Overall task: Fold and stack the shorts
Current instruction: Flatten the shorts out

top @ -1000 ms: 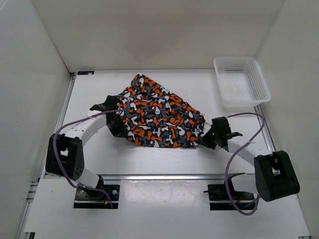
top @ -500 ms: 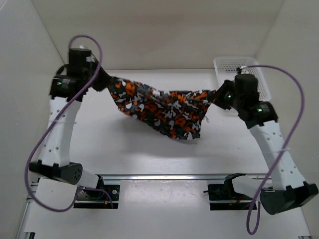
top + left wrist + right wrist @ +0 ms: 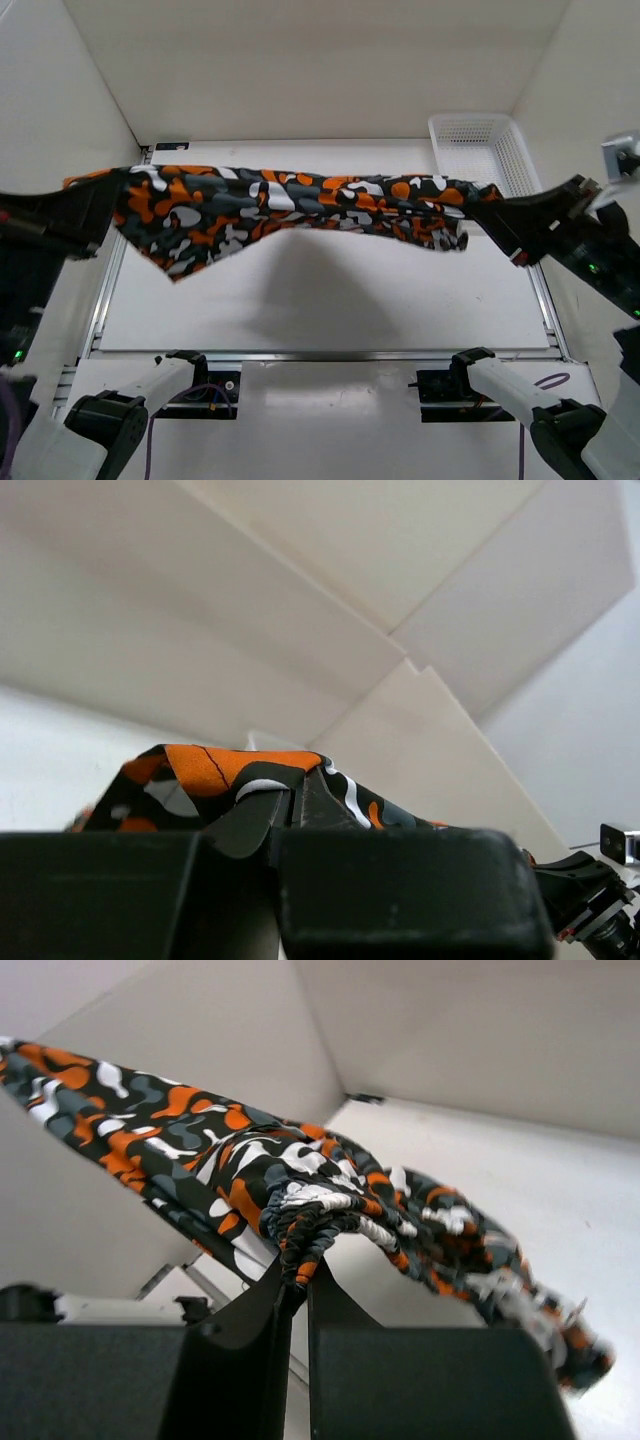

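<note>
The shorts [image 3: 290, 205], printed in orange, black, grey and white blotches, hang stretched high above the table between my two grippers. My left gripper [image 3: 105, 200] is shut on their left end, seen as an orange and black fold in the left wrist view [image 3: 230, 775]. My right gripper [image 3: 500, 215] is shut on the gathered waistband at their right end, seen in the right wrist view [image 3: 310, 1225]. The cloth sags into a point at the lower left and casts a shadow on the table. No drawstring shows clearly.
A white mesh basket [image 3: 520, 165] stands at the table's back right corner, just beyond the right gripper. White walls close in the white table [image 3: 330, 310] on the left, back and right.
Both arms have risen and spread apart. The shorts went from a heap on the table to hanging, then pulled out into a long band high toward the camera.
</note>
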`<action>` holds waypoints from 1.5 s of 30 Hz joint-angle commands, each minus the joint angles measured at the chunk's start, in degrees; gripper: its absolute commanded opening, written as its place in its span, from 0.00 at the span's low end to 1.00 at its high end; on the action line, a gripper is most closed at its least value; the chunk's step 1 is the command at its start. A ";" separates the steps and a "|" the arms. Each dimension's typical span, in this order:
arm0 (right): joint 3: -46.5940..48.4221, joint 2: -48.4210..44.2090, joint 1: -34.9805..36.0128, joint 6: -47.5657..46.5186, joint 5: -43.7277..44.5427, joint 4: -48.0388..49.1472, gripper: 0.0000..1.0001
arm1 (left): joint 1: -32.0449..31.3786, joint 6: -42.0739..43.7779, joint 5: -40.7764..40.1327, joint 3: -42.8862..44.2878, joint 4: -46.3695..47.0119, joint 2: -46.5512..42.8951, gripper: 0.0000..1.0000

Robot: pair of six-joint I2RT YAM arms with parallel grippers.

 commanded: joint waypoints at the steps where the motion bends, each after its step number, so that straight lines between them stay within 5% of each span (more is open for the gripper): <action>1: 4.47 -1.74 -1.15 -6.14 2.93 -6.82 0.00 | 1.42 5.45 -16.48 6.26 -0.76 1.27 0.10; 11: 4.67 -2.27 -1.15 -2.97 8.80 -6.29 0.00 | 1.42 7.91 -17.71 8.57 -1.21 6.98 0.10; 21: -25.90 0.71 -1.15 -4.02 18.47 9.95 0.00 | 1.42 10.28 -16.49 -3.11 2.91 24.72 0.10; 24: -36.10 5.36 -1.15 -4.02 19.71 17.86 0.00 | 5.63 10.81 -11.58 -8.82 6.17 30.87 0.10; 27: -42.52 13.26 -4.47 -3.32 13.15 25.31 0.00 | 11.52 10.81 7.99 -10.43 9.17 40.09 0.10; 29: -45.08 20.09 -6.76 -1.66 10.06 29.46 0.00 | 11.53 10.81 7.34 -8.24 6.81 45.37 0.10; 33: -43.26 33.38 -8.08 0.46 9.08 34.66 0.00 | 12.06 11.42 3.91 -2.36 7.66 56.43 0.10; 39: -30.08 50.72 -7.47 6.26 8.54 35.81 0.00 | 15.21 10.20 10.05 16.55 6.88 73.23 0.10; 45: -19.08 56.79 -6.24 6.78 7.86 31.68 0.00 | 17.85 9.58 10.59 15.59 11.63 72.72 0.10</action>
